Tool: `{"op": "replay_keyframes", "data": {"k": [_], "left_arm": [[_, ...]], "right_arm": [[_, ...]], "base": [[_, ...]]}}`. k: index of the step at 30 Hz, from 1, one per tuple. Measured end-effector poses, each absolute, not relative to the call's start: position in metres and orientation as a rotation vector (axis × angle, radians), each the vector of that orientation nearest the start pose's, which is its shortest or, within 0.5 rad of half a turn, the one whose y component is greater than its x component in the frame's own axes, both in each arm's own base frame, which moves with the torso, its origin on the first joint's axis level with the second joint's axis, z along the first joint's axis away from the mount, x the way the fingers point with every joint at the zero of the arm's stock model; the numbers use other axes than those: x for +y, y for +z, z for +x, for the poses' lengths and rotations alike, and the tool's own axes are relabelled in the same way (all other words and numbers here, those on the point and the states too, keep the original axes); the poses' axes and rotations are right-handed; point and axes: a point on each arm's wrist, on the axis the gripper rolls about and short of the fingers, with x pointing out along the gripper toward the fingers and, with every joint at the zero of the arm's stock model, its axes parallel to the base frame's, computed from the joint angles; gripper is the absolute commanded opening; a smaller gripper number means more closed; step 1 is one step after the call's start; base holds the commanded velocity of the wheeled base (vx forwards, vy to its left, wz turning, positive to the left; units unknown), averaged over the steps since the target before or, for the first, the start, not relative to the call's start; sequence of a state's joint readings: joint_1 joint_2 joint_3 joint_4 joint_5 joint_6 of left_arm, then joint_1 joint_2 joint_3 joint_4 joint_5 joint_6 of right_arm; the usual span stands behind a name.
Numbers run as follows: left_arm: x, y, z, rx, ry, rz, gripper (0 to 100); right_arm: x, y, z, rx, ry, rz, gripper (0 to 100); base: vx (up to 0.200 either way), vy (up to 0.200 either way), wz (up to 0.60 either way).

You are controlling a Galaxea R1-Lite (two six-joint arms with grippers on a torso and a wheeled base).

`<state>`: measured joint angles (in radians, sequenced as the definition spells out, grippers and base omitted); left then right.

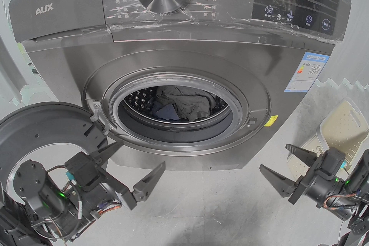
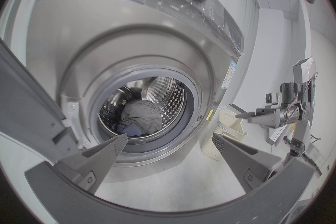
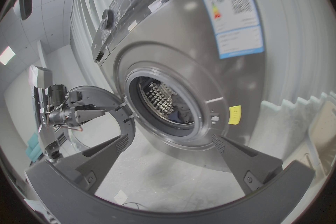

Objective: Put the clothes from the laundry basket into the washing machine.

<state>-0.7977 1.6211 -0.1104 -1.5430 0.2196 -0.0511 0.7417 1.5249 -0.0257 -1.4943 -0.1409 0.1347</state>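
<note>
Grey metal washing machine point(image 1: 184, 54) takes up the upper and middle head view, its mouth facing me and its round door point(image 1: 42, 123) swung open at the lower left of the frame. The clothes point(image 1: 184, 102) lie inside the drum point(image 1: 140, 98), in the centre of the frame. The heap's long axis runs left to right across the opening, with a grey garment on top and a dark blue piece at its lower left end. At the right edge stands the cream laundry basket point(image 1: 342, 131), perforated, its long side slanting up toward the upper right. My left gripper point(image 1: 142, 153) hangs at the lower left, just below the mouth and beside the door, fingers spread wide and holding nothing. My right gripper point(image 1: 274, 157) sits at the lower right, in front of the basket, fingers likewise spread and bare, tips pointing left.

From my left wrist, my two dark fingers stand far apart with the drum mouth between and beyond them. The grey heap rests on the drum's floor against the studded back wall, and the basket stands on the floor point(image 2: 182, 182) by the machine's corner.

From my right wrist, my fingers are again splayed around the open mouth, where a dark bit of cloth shows low in the drum, near the yellow sticker point(image 3: 235, 114) on the front panel
</note>
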Motion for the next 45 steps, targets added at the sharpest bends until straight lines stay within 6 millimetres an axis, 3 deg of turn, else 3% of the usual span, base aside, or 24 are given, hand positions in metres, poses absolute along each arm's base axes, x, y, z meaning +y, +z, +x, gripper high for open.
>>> {"op": "replay_keyframes", "data": {"k": [5, 13, 20, 29, 36, 45], "left_arm": [[-0.117, 0.141, 0.137, -0.051, -0.517, -0.039, 100], [-0.087, 0.148, 0.123, -0.059, -0.442, -0.027, 100], [-0.059, 0.151, 0.096, -0.020, -0.398, -0.002, 100], [-0.028, 0.146, 0.061, -0.016, -0.312, 0.029, 100], [-0.011, 0.139, 0.037, -0.044, -0.212, 0.015, 100], [0.002, 0.102, 0.002, 0.075, -0.094, 0.023, 100]], "right_arm": [[0.094, 0.141, 0.128, -0.007, 0.513, 0.096, 100], [0.065, 0.142, 0.119, 0.037, 0.382, 0.029, 100], [0.042, 0.139, 0.102, 0.098, 0.274, -0.005, 100], [0.012, 0.132, 0.057, 0.106, 0.121, -0.017, 100], [0.000, 0.112, 0.017, 0.100, 0.032, -0.039, 100], [0.000, 0.087, -0.014, 0.069, 0.052, -0.040, 100]], "base": [[-0.200, 0.000, 0.00], [-0.200, 0.000, 0.00], [-0.200, 0.000, 0.00], [-0.067, 0.000, 0.00], [0.000, 0.114, 0.00], [0.000, 0.178, 0.00]]}}
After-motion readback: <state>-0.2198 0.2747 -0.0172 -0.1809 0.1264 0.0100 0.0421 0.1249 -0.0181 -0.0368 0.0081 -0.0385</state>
